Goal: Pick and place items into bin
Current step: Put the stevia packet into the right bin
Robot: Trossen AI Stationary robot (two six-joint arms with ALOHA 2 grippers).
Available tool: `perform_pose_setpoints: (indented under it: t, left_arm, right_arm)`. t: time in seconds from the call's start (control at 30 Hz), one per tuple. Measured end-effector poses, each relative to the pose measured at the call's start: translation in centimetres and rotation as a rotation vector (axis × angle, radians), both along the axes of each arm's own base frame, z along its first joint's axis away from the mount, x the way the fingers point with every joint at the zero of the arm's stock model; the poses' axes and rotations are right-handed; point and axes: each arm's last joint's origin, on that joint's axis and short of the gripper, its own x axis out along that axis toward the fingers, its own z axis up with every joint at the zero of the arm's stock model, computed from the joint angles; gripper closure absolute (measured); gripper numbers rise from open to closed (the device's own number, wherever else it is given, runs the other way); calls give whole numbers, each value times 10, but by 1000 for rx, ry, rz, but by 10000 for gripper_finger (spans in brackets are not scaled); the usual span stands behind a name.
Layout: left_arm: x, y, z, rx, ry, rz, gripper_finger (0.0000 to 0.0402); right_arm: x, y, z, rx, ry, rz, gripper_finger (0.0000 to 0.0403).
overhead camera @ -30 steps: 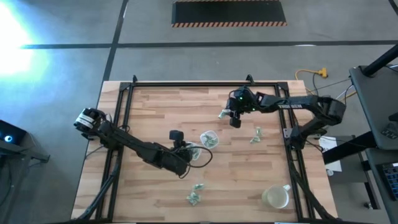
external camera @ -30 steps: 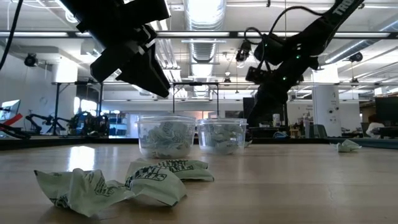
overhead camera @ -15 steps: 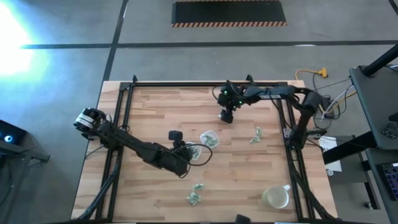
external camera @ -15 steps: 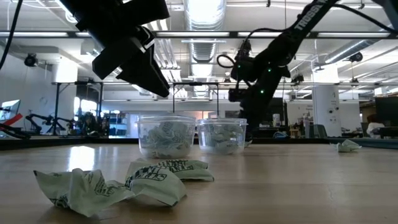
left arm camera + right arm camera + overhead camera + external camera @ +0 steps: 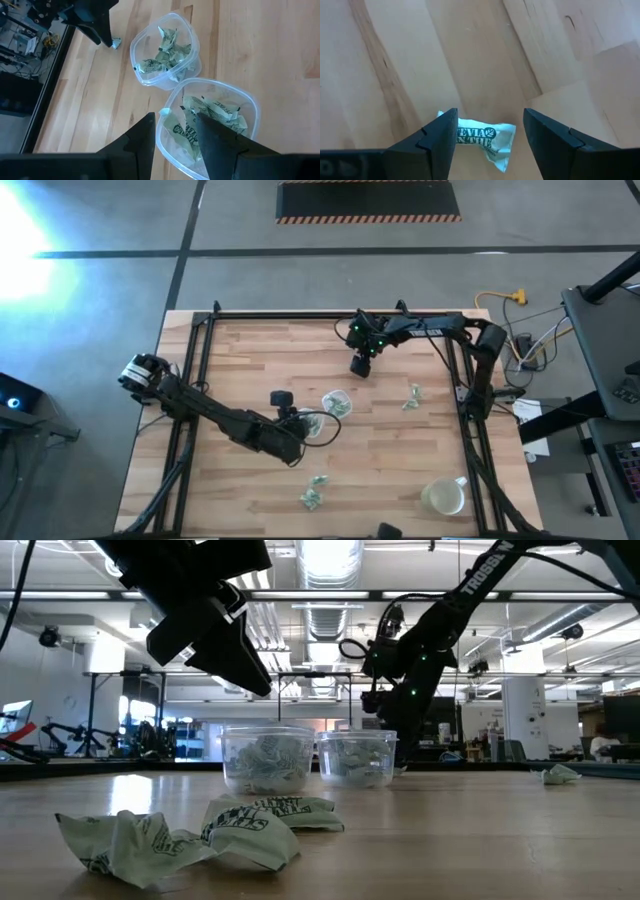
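**Right arm lowers over a lone wrapper**

Since a second ago the right gripper (image 5: 358, 367) has moved down toward the table, its elbow folding back against the right rail, while the left arm has not shifted.

From left to right on the pale butcher-block table (image 5: 250, 350), framed by black rails: the left arm reaches in from the left rail, and the left gripper (image 5: 174, 131) hovers with its fingers apart over the nearer clear tub (image 5: 210, 127), straddling its rim; crumpled green-and-white wrappers lie inside. Just beside it stands a second clear tub (image 5: 165, 50), also holding wrappers. In front of the tubs, near the table's front edge, a small heap of wrappers (image 5: 314, 490) lies on the wood. Behind the tubs, the right gripper hangs with its fingers spread wide on either side of one printed wrapper (image 5: 482, 140) lying flat on the boards; the fingers do not grip it. Farther right lie another loose wrapper (image 5: 411, 397) and, at the front right corner, a yellowish-white mug (image 5: 445, 496).

Around the table is grey concrete floor with a hazard-striped mat (image 5: 368, 201). The low view shows a workshop hall with ceiling ducts and strip lights.
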Motion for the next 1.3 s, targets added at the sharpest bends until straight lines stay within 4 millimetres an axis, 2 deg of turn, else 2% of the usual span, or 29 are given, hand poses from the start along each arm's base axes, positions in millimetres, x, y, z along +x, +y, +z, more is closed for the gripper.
perform_pose_setpoints:
  t: [0.33,0.83,1.0,1.3]
  left_arm:
    - [0,0,0,-1,-1,0,276]
    - [0,0,0,-2,-3,0,276]
    - [0,0,0,-2,-3,0,276]
    - [0,0,0,-2,-3,0,276]
  right_arm:
    - [-10,6,-11,23,37,-7,186]
    - [-14,11,-13,84,65,-26,190]
    - [-14,11,-14,84,68,-29,213]
    - [-15,11,-14,84,75,-31,282]
